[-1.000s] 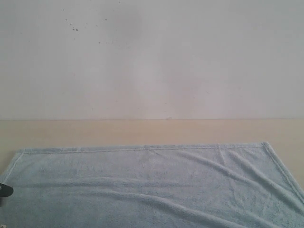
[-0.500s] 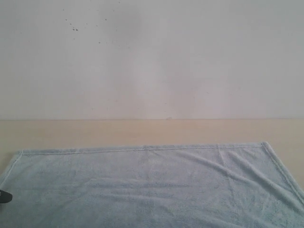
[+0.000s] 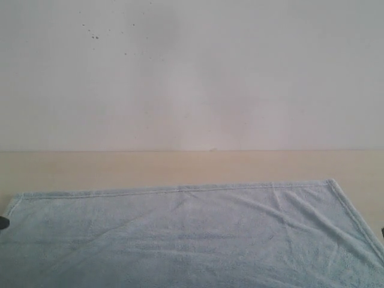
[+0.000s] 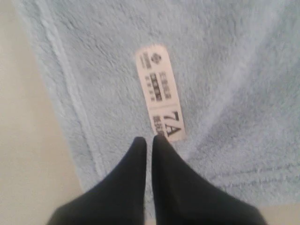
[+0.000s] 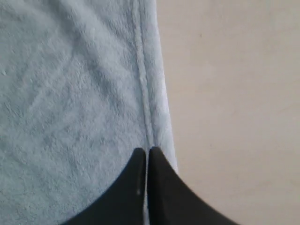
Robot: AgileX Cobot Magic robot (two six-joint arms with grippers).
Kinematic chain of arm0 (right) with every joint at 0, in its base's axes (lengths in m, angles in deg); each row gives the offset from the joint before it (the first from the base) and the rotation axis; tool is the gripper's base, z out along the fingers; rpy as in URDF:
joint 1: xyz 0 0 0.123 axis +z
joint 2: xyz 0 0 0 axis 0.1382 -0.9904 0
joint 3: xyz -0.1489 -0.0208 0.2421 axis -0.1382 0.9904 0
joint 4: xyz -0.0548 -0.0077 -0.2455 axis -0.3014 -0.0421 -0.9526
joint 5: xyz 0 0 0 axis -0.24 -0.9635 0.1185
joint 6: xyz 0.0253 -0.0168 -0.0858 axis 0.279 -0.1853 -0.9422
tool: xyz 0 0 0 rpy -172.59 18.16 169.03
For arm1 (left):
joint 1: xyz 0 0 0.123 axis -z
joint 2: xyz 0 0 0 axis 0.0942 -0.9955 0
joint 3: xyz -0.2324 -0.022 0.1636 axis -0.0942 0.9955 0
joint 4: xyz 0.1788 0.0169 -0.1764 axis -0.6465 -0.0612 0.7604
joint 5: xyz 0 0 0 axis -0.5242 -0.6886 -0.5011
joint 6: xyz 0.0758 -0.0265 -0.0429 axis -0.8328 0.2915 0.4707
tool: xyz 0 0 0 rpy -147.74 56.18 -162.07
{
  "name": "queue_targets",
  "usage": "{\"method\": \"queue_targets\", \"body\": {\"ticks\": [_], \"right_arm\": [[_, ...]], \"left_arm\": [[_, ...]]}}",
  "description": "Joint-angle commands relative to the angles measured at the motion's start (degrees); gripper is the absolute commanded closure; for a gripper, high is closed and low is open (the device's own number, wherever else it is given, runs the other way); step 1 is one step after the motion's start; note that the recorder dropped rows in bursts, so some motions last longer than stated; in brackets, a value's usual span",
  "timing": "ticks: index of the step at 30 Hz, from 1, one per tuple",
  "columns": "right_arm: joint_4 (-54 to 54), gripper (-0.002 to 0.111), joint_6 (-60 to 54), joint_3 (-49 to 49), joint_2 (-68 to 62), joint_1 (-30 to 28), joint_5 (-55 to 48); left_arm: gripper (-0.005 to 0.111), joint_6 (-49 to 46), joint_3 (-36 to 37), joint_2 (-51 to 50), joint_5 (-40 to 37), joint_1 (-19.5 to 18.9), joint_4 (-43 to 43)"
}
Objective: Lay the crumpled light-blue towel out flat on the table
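The light-blue towel (image 3: 192, 234) lies spread across the beige table (image 3: 180, 168), with only shallow creases toward its right side. In the left wrist view my left gripper (image 4: 149, 139) is pinched together on the towel (image 4: 225, 70) close to its hem, just short of the white printed label (image 4: 159, 91). Only its dark tip (image 3: 3, 222) shows in the exterior view, at the far left edge. My right gripper (image 5: 146, 150) is closed above the stitched hem of the towel (image 5: 70, 93), beside bare table (image 5: 234, 93).
An off-white wall (image 3: 192, 72) with a few dark specks rises behind the table's far edge. A strip of bare tabletop (image 3: 72, 171) runs between the towel's far hem and the wall.
The towel has slid a little to the left and its long creases have flattened. The left gripper's tip has shifted up along the left edge of the exterior view.
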Motion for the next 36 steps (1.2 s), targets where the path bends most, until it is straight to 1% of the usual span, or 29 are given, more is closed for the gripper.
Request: {"method": "queue_targets", "body": {"ticks": [1, 3, 6, 8, 10, 12, 14, 22, 27, 32, 36], "right_arm": [[6.6, 0.107, -5.2, -6.7, -2.0, 0.2, -0.5], [7.0, 0.107, -6.6, -10.8, -5.7, 1.1, -3.0], [7.0, 0.107, -6.6, -16.9, -11.0, 3.1, -2.8], [7.1, 0.107, -6.6, -20.9, -14.2, 4.1, -1.4], [7.5, 0.107, -5.9, -25.1, -17.9, 4.5, -1.1], [7.5, 0.107, -5.2, -28.7, -21.7, 4.5, -1.8], [7.5, 0.107, -5.8, -32.2, -24.9, 4.5, -2.4], [7.5, 0.107, -6.3, -42.3, -34.7, 4.5, -3.6], [7.5, 0.107, -7.1, -47.7, -39.5, 4.5, -5.3], [7.5, 0.107, -7.2, -51.2, -42.3, 4.5, -5.4], [7.5, 0.107, -7.9, -53.4, -44.5, 4.8, -7.3]], "left_arm": [[0.103, 1.1, -2.8, 2.6, 2.0, 0.0, -0.8], [0.103, 1.1, -4.6, 2.5, 3.1, 0.0, -1.3], [0.103, 2.6, -7.5, 2.5, 4.9, 0.0, -3.3], [0.103, 4.5, -9.2, 2.5, 6.6, 0.0, -6.3], [0.103, 8.5, -11.2, 2.2, 8.6, 0.0, -11.1], [0.103, 12.4, -13.6, 0.7, 9.1, 0.0, -15.5], [0.103, 12.9, -16.1, -1.6, 8.8, 0.0, -17.4], [0.103, 13.2, -26.6, -15.1, 8.4, 0.0, -18.4], [0.103, 14.1, -31.3, -22.1, 8.3, 0.0, -18.4], [0.103, 14.7, -35.1, -26.0, 8.8, 0.0, -18.4], [0.103, 14.7, -37.3, -27.2, 8.8, 0.0, -18.6]]}}
